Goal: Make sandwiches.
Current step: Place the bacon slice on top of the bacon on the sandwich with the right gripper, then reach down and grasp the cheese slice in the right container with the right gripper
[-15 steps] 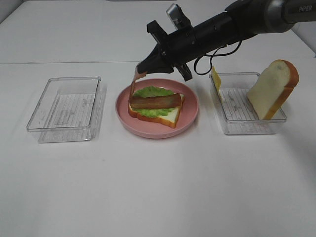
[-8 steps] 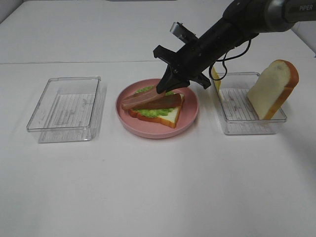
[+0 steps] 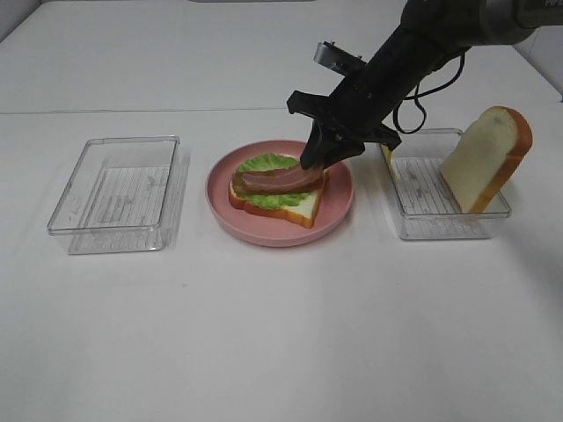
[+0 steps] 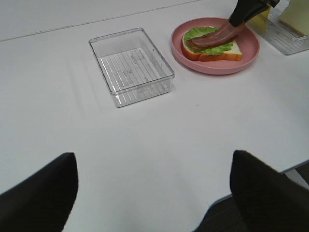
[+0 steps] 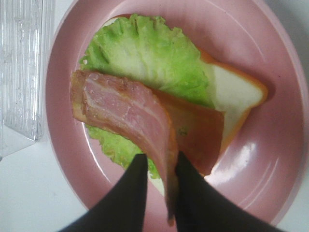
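- One round pink plate [image 3: 341,195] is set on the white worktop [image 3: 281,334], between two clear plastic trays: the left tray [image 3: 113,232] and the right tray [image 3: 444,230].
- One unfinished sandwich [image 3: 280,189] is found on the plate. It is made of one bread slice [image 3: 303,207] at the base, one lettuce leaf [image 3: 266,163] over it, and two bacon strips on top. The upper strip [image 5: 123,108] is laid along the lower strip [image 5: 199,133].
- A second bread slice [image 3: 486,156] is leaned upright in the right tray, and one yellow cheese slice [image 3: 385,141] is stood at that tray's plate-side wall.
- The right claw [image 3: 310,162] is positioned at the upper strip's end. Its fingers [image 5: 135,193] are narrowly parted around that end, and a gap is seen beside one finger, so the strip is released.
- The left claw [image 4: 152,154] is spread wide above the worktop, well apart from the plate, with nothing grasped.
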